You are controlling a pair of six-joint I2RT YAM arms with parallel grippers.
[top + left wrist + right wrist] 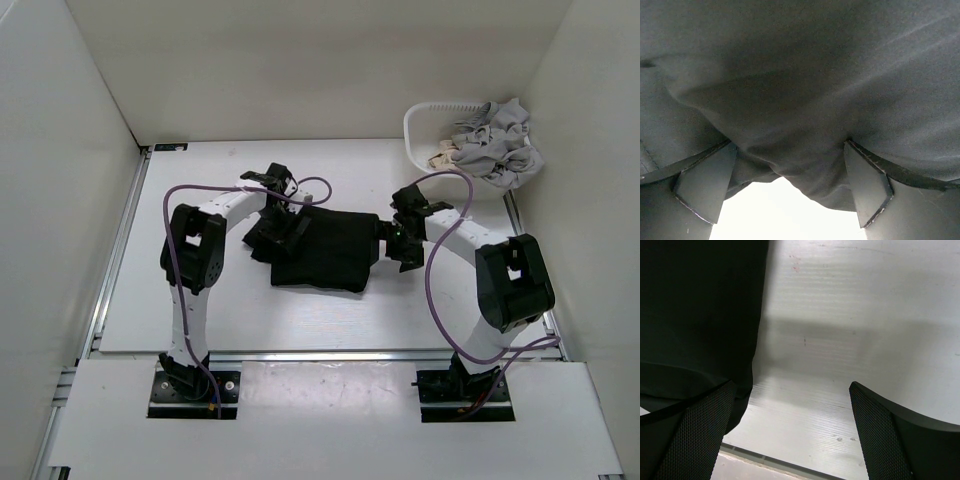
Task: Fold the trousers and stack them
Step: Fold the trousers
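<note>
The black trousers (325, 250) lie as a folded, roughly square bundle in the middle of the white table (200, 300). My left gripper (283, 235) sits at the bundle's left edge. In the left wrist view its jaws stand wide open, and loose black cloth (805, 90) fills the view and sags between the fingers (705, 185), unpinched. My right gripper (392, 243) is at the bundle's right edge, open. In the right wrist view the trousers (700, 315) reach only its left finger (695, 435); bare table (855, 315) shows between the jaws.
A white basket (420, 120) stands at the back right corner with light grey garments (497, 145) piled in it and hanging over its rim. White walls close in the table on three sides. A metal rail (110, 270) runs along the left edge.
</note>
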